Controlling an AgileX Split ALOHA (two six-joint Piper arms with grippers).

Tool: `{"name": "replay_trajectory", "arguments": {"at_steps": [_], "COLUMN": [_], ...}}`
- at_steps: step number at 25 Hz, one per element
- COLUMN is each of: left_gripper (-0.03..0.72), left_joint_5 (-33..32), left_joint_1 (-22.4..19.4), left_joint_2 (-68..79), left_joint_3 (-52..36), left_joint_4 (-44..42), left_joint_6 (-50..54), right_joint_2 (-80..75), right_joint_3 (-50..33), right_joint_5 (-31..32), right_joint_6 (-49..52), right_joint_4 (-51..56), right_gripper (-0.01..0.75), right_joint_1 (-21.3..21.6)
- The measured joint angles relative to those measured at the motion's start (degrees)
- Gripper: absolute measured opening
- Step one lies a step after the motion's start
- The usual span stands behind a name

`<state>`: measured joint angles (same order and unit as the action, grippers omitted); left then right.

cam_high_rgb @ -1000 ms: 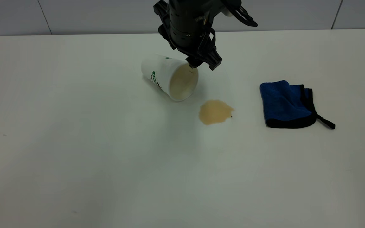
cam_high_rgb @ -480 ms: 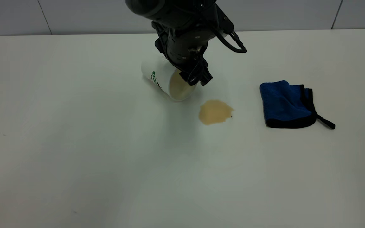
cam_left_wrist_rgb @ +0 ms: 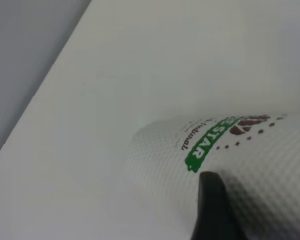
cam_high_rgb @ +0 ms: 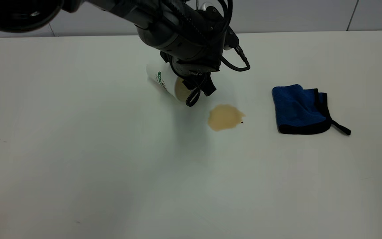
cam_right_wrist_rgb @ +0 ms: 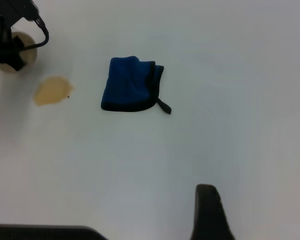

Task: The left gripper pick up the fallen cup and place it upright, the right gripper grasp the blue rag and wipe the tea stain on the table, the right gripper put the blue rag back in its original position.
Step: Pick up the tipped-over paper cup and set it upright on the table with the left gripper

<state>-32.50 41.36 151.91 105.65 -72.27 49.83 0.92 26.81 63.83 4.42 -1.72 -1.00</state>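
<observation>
The fallen cup [cam_high_rgb: 162, 78] lies on its side on the table [cam_high_rgb: 78, 149], its mouth towards the tea stain [cam_high_rgb: 225, 117]. My left gripper [cam_high_rgb: 199, 89] is low at the cup's mouth, open, with its jaws astride the rim. In the left wrist view one finger [cam_left_wrist_rgb: 212, 210] rests against the cup's ribbed wall [cam_left_wrist_rgb: 250, 165] by the green logo. The blue rag [cam_high_rgb: 298, 108] lies folded to the right of the stain. My right gripper is outside the exterior view. One of its fingers [cam_right_wrist_rgb: 207, 212] shows high above the table, far from the rag [cam_right_wrist_rgb: 130, 82].
The table's far edge meets a grey wall behind the cup. A tiny black speck [cam_high_rgb: 242, 122] sits at the stain's right edge. In the right wrist view the stain [cam_right_wrist_rgb: 52, 90] lies between the cup [cam_right_wrist_rgb: 27, 55] and the rag.
My left gripper has come down from above the cup to its mouth, and the arm now stretches in from the upper left. The cup, stain and rag stay in place.
</observation>
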Motion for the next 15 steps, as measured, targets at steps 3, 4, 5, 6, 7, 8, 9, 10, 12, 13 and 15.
{"name": "replay_trajectory", "arguments": {"at_steps": [3,4,5,6,7,8,9,10,12,13,15], "left_gripper": [0.369,0.312,0.264,0.201,0.134,0.082,0.055,0.035,0.017,0.010,0.007], "left_joint_5": [-1.26,-1.84,-2.76,-3.74,-5.12,-6.41,-7.10,-7.48,-7.65,-7.38,-6.41], "left_joint_1": [0.00,0.00,0.00,0.00,0.00,0.00,-0.06,-0.06,-0.19,-0.40,-1.40], "left_joint_2": [0.12,0.12,0.12,0.12,0.12,0.00,-0.18,-0.51,-1.67,-2.66,-5.06], "left_joint_3": [0.00,0.00,0.00,0.00,0.13,0.36,0.48,0.54,0.54,0.54,0.54], "left_joint_4": [-0.92,-1.04,-1.43,-2.05,-2.69,-3.13,-3.20,-3.09,-1.39,0.60,6.27], "left_joint_6": [1.84,2.10,2.09,2.03,1.74,1.35,0.86,0.26,-1.71,-2.77,-6.52], "right_joint_2": [0.00,0.00,0.00,0.00,0.00,0.00,0.00,0.00,0.00,0.00,0.00], "right_joint_3": [0.00,0.00,0.00,0.00,0.00,0.00,0.00,0.00,0.00,0.00,0.00], "right_joint_5": [0.00,0.00,0.00,0.00,0.00,0.00,0.00,0.00,0.00,0.00,0.00], "right_joint_6": [0.00,0.00,0.00,0.00,0.00,0.00,0.00,0.00,0.00,0.00,0.00], "right_joint_4": [0.00,0.00,0.00,0.00,0.00,0.00,0.00,0.00,0.00,0.00,0.00], "right_gripper": [0.526,0.526,0.526,0.526,0.526,0.526,0.526,0.526,0.526,0.526,0.526], "right_joint_1": [0.00,0.00,0.00,0.00,0.00,0.00,0.00,0.00,0.00,0.00,0.00]}}
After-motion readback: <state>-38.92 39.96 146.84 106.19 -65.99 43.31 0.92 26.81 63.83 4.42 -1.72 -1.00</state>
